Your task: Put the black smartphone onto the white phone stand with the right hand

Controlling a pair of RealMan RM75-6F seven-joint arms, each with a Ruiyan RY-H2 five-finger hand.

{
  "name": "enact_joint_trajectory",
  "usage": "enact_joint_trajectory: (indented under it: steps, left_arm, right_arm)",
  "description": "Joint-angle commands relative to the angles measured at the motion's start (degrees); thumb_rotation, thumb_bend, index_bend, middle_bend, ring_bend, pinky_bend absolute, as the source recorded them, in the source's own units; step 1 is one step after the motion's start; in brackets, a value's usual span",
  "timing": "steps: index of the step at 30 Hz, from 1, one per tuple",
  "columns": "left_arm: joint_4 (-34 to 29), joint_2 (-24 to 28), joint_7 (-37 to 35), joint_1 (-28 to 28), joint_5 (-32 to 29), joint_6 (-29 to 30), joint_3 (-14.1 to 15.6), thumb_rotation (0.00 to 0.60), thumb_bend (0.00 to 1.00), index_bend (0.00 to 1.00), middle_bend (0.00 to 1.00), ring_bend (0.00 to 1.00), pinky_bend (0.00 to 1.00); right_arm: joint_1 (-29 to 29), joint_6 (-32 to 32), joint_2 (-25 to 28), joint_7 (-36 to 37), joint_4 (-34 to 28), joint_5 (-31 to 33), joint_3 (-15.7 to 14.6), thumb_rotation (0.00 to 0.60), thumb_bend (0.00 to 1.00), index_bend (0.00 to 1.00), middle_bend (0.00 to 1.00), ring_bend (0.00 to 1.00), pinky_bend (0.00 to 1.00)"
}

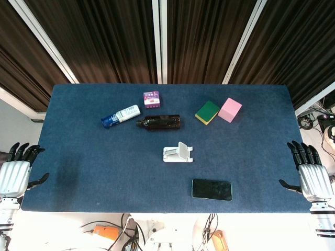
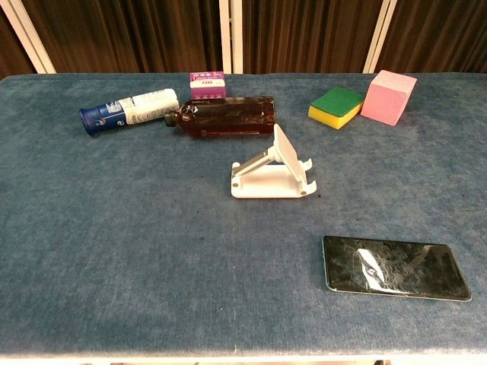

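Note:
The black smartphone lies flat, screen up, near the table's front edge; in the chest view the smartphone is at the lower right. The white phone stand sits a little behind and to the left of it, its backrest tilted up; the chest view has the stand near the middle. My right hand hangs off the table's right edge, fingers spread and empty, well apart from the phone. My left hand is off the left edge, also spread and empty. Neither hand shows in the chest view.
Behind the stand lie a dark brown bottle, a blue-capped white tube and a small purple box. A green and yellow sponge and a pink block sit at the back right of the blue table.

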Motion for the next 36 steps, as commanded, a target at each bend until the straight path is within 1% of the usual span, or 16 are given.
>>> enact_joint_trajectory:
  steps: [1, 5, 9, 11, 13, 15, 20, 23, 27, 30, 36]
  left_arm:
    - [0.1, 0.0, 0.0, -0.1, 0.1, -0.1, 0.0, 0.6, 0.13, 0.24, 0.19, 0.09, 0.0]
    - [0.1, -0.1, 0.0, -0.2, 0.3, -0.2, 0.0, 0.6, 0.13, 0.24, 0.19, 0.09, 0.0]
    - [0.2, -0.4, -0.2, -0.2, 0.5, -0.3, 0.2, 0.6, 0.13, 0.24, 0.19, 0.09, 0.0]
    - [0.4, -0.6, -0.3, -0.2, 0.5, -0.3, 0.3, 0.6, 0.13, 0.24, 0.19, 0.09, 0.0]
    - [0.6, -0.8, -0.5, -0.2, 0.5, -0.3, 0.3, 0.6, 0.13, 0.24, 0.19, 0.09, 0.0]
    - [0.8, -1.0, -0.6, -0.2, 0.6, -0.4, 0.5, 0.6, 0.13, 0.24, 0.19, 0.09, 0.0]
    - [1.4, -1.3, -1.2, 0.0, 0.8, -0.3, 0.6, 0.6, 0.13, 0.24, 0.19, 0.09, 0.0]
    - [1.8, -1.5, -1.5, 0.1, 0.8, -0.3, 0.8, 0.6, 0.13, 0.24, 0.19, 0.09, 0.0]
    - [2.4, -1.9, -2.0, 0.3, 0.9, -0.4, 1.1, 0.6, 0.13, 0.24, 0.19, 0.09, 0.0]
    - [2.9, -2.0, -2.4, 0.5, 0.6, -0.5, 1.2, 0.6, 0.13, 0.24, 0.19, 0.09, 0.0]
    - [3.6, -2.2, -3.0, 0.6, 0.4, -0.7, 1.2, 0.6, 0.13, 0.24, 0.19, 0.09, 0.0]
  right_arm:
    - [0.2, -1.0, 0.0, 0.3, -1.4, 0.0, -0.5, 0.6, 0.18, 0.0, 0.07, 0.0, 0.01]
    - [1.0, -3.7, -0.5, 1.1, -4.5, -0.8, -1.8, 0.6, 0.18, 0.0, 0.03, 0.0, 0.0]
    - [2.8, -8.9, -1.0, 0.8, -7.2, -0.4, -3.4, 0.6, 0.18, 0.0, 0.0, 0.0, 0.0]
    - [3.7, -10.9, -2.1, -0.5, -7.9, -0.3, -3.9, 0.6, 0.18, 0.01, 0.0, 0.0, 0.0]
    - [4.4, -12.6, -3.7, -2.5, -8.3, 0.0, -4.3, 0.6, 0.18, 0.03, 0.0, 0.0, 0.0]
    - [5.1, -14.1, -5.1, -4.3, -8.8, 0.4, -4.7, 0.6, 0.18, 0.06, 0.0, 0.0, 0.0]
    - [7.8, -19.5, -7.3, -11.5, -11.2, 2.6, -5.6, 0.6, 0.19, 0.17, 0.0, 0.0, 0.0]
    - [9.2, -21.7, -9.2, -14.8, -12.9, 5.7, -5.1, 0.6, 0.19, 0.23, 0.0, 0.0, 0.0]
    - [10.1, -21.3, -13.0, -19.6, -13.1, 9.5, -3.8, 0.6, 0.19, 0.27, 0.0, 0.0, 0.0]
    - [11.1, -21.3, -15.4, -24.0, -13.2, 12.6, -3.2, 0.6, 0.19, 0.28, 0.0, 0.0, 0.0]
    - [13.6, -22.4, -18.9, -28.3, -12.6, 17.3, -2.5, 0.6, 0.2, 0.29, 0.0, 0.0, 0.0]
